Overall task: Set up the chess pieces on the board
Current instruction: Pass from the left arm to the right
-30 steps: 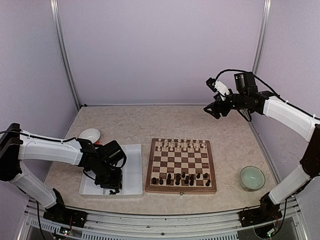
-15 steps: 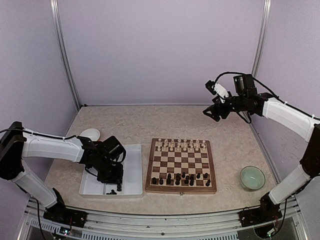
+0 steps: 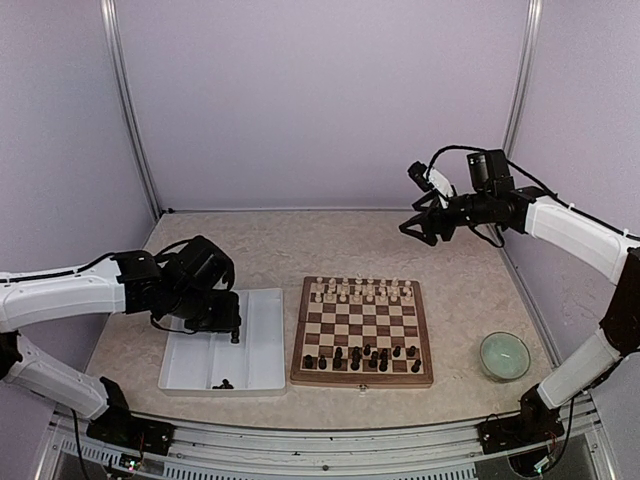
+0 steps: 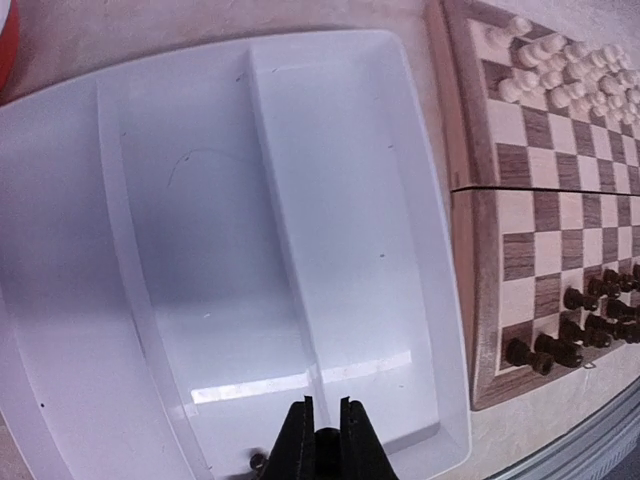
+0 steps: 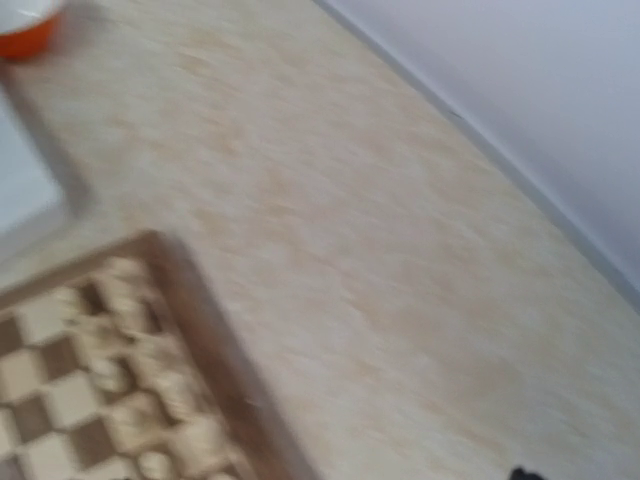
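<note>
Just over the tray, left jaws pinch a dark piece

Left jaws hang above the white tray, pressed together on the small dark piece. Two other dark pieces lie by the tray's near wall. Board sits mid-surface toward the near edge, just right of the tray. Dark men stand on its near rows, cream men on its far rows. Right jaws, spread and empty, hover high toward the far right corner.

The beige table carries the board, a white tray and a green bowl
</note>
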`<state>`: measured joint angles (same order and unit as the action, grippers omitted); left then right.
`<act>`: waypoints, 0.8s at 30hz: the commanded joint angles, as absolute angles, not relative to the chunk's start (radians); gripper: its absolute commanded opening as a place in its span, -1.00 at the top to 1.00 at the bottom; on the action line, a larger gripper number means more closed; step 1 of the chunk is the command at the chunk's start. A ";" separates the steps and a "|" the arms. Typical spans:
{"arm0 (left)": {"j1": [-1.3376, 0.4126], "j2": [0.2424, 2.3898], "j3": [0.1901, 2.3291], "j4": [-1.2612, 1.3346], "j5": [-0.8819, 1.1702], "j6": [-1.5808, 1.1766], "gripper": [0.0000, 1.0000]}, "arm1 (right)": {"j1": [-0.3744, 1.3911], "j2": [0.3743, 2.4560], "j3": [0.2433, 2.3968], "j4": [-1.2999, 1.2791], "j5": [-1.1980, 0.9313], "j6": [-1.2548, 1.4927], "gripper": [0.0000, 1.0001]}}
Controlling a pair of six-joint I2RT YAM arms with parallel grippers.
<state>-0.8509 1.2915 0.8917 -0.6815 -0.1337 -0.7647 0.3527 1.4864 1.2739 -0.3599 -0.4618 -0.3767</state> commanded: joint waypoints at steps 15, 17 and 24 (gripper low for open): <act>-1.048 1.425 1.061 -0.017 0.048 -0.287 0.97 | 0.488 1.477 1.251 -0.600 -0.959 -0.565 -0.34; -1.052 1.461 1.078 0.042 0.082 -0.275 0.97 | 0.499 1.478 1.250 -0.634 -0.984 -0.569 -0.33; -1.060 1.552 1.090 0.229 0.078 -0.304 0.96 | 0.581 1.523 1.246 -0.635 -1.020 -0.497 -0.31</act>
